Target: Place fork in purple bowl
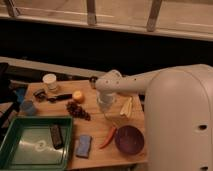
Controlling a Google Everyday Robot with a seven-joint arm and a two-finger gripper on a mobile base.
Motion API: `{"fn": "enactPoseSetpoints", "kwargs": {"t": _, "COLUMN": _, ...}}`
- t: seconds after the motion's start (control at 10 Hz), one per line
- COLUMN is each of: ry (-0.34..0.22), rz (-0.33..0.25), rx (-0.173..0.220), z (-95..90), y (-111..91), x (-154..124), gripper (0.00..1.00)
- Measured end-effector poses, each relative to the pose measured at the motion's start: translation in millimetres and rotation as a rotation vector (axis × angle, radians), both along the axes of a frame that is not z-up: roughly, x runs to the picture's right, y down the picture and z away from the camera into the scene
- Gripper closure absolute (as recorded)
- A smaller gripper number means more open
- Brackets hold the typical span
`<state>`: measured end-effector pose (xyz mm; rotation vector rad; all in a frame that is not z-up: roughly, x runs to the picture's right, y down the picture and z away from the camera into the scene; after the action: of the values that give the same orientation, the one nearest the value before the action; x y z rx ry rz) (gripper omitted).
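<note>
1. At the front right corner of the wooden table (97, 129): the purple bowl (130, 141), upright, glossy inside, nothing seen in it.
2. Red chili (108, 137) lies just beside the bowl's left rim, slanted. Can't tell if they touch.
3. Gripper (109, 114) hangs off the white arm (150, 82), pointing down over the middle of the table. It is behind the bowl and apart from it.
4. Gripper fingers are closed together. Can't tell whether the fork is between them, and I can't make out a fork anywhere else.
5. Gripper sits between the dark grapes (78, 110) on its left and some pale yellow strips (126, 106) on its right, near both.
6. Left front: green tray (37, 118) with a dark oblong object (56, 136) lying inside.
7. Blue sponge (83, 146) is on the table between the tray and the chili.
8. Back left: white cup (50, 81), a black utensil (59, 97), and a small orange round item (78, 96) just behind the grapes.
9. Blue cup (27, 106) stands at the left edge, behind the tray.
10. The arm's big white housing (180, 125) blocks the right side of the view.
</note>
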<state>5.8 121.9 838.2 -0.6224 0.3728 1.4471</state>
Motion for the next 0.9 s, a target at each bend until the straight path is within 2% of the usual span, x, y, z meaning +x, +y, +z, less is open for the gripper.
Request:
{"fn": "enactPoseSetpoints", "kwargs": {"t": 0.3, "ry": 0.011, "rz": 0.031, "rx": 0.014, "z": -4.0, "y": -11, "x": 11, "gripper": 1.00}}
{"fn": "enactPoseSetpoints", "kwargs": {"t": 0.9, "ry": 0.083, "rz": 0.116, "rx": 0.057, "z": -20.2, "y": -55, "x": 49, "gripper": 1.00}}
